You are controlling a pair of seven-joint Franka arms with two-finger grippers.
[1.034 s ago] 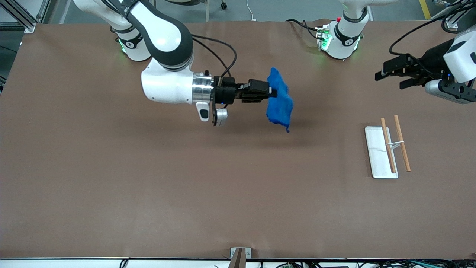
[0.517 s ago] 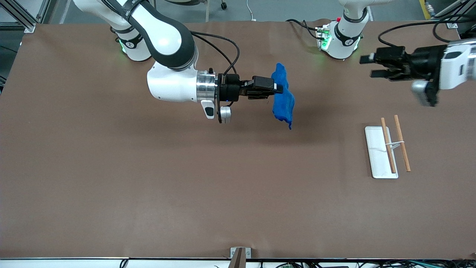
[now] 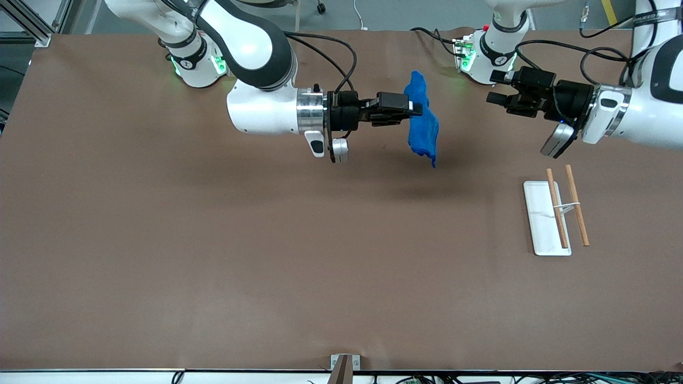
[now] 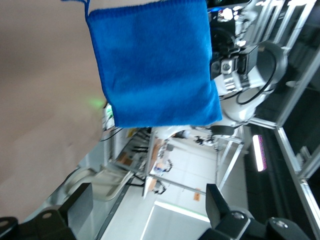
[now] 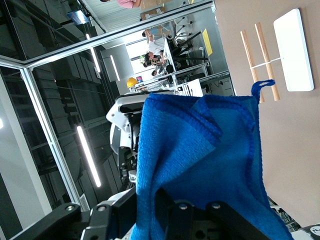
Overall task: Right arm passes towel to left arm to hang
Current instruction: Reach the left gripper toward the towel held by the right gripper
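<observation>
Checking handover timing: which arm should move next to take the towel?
Left. Its end effector is open, aimed at the towel, with a gap between them. The right end effector already holds the towel up.

Fuzzy cloth towel [image 3: 423,120] (microfibre-like), matt brown table [image 3: 213,240], wooden rods [image 3: 566,207]

No text, label, brand or number could be read anywhere in these views. Small light marks stood on the black bands of both arm bases [image 3: 188,63] [image 3: 499,60], but they were illegible.
</observation>
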